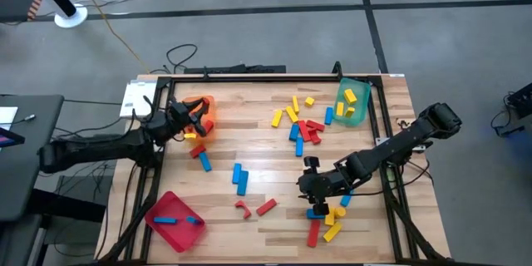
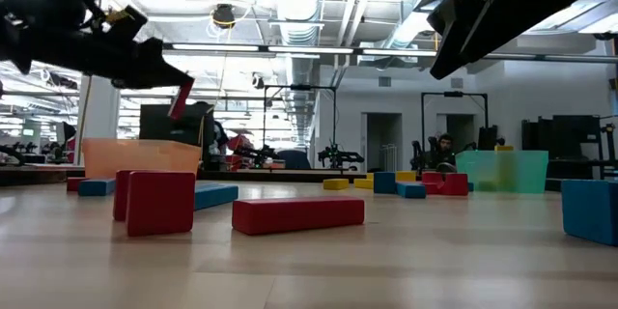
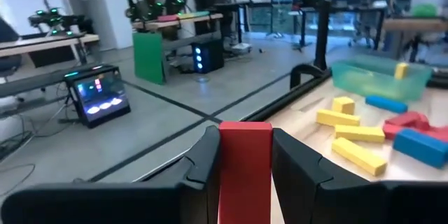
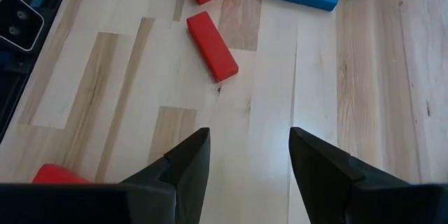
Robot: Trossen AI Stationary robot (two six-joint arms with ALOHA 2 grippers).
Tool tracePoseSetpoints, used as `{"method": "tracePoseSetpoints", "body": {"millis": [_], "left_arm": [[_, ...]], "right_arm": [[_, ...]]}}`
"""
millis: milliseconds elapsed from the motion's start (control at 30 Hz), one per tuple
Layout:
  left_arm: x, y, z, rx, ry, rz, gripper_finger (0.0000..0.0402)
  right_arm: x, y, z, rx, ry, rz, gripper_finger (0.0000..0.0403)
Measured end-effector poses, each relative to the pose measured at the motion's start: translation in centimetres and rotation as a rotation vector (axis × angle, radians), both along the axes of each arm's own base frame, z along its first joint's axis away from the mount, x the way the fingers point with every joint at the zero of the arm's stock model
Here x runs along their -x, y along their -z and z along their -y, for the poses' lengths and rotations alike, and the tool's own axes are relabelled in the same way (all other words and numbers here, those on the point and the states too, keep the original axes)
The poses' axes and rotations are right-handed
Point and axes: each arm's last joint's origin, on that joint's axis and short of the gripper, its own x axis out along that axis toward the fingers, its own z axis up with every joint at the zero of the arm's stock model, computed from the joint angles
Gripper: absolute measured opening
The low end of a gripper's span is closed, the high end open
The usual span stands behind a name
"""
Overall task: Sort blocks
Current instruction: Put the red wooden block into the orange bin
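Note:
Red, blue and yellow blocks lie scattered on the wooden table: one cluster [image 1: 299, 125] near the green tray, another [image 1: 326, 223] at the near right edge. My left gripper [image 1: 193, 120] hovers at the orange tray [image 1: 204, 110], shut on a red block [image 3: 245, 161] that also shows in the low view [image 2: 180, 101]. My right gripper [image 4: 248, 154] hangs open over bare wood at the near right [image 1: 312, 181], with nothing between its fingers. A red block [image 4: 212, 45] lies on the table ahead of it. My left gripper pinches the red block's two opposite sides [image 3: 245, 182] between its two fingers [image 3: 203, 164]. The fingers reach out about level. The block is lifted clear of the table, and one end [image 2: 178, 108] slants down below the fingers.
A red tray [image 1: 158, 224] with blue blocks in it sits at the near left corner. The green tray [image 1: 352, 104] at the far right holds yellow blocks. Blue blocks [image 1: 239, 179] and red blocks [image 1: 266, 206] lie mid-table. A black frame runs round the table.

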Motion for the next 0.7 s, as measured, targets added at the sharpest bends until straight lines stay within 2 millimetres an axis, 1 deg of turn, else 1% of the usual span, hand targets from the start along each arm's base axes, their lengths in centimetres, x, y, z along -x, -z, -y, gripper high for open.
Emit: {"method": "tracePoseSetpoints", "body": {"millis": [133, 233, 333, 433, 533, 600, 700], "left_arm": [[0.3, 0.5, -0.1, 0.009, 0.008, 0.030, 0.0091], [0.1, 0.4, 0.0, -0.003, 0.092, 0.041, 0.0092], [0.0, 0.0, 0.2, -0.032, 0.187, 0.068, 0.0093], [-0.2, -0.4, 0.5, -0.068, 0.298, 0.087, 0.0093], [-0.3, -0.5, 0.7, -0.084, 0.379, 0.091, 0.0094], [-0.3, -0.6, 0.8, -0.090, 0.407, 0.098, 0.0095], [-0.2, -1.0, 0.8, -0.093, 0.410, 0.152, 0.0095]], "right_arm": [[-0.2, -0.2, -0.1, 0.008, -0.018, 0.037, 0.0210], [-1.0, -0.8, 0.2, 0.022, -0.022, 0.125, 0.0210], [-2.3, -1.7, 1.0, 0.035, -0.029, 0.251, 0.0210], [-3.5, -2.7, 2.5, 0.064, -0.019, 0.371, 0.0210], [-4.5, -3.5, 4.5, 0.093, 0.010, 0.459, 0.0210], [-5.1, -4.0, 6.1, 0.098, 0.036, 0.512, 0.0210], [-5.9, -4.8, 8.6, 0.079, 0.091, 0.597, 0.0210]]}}
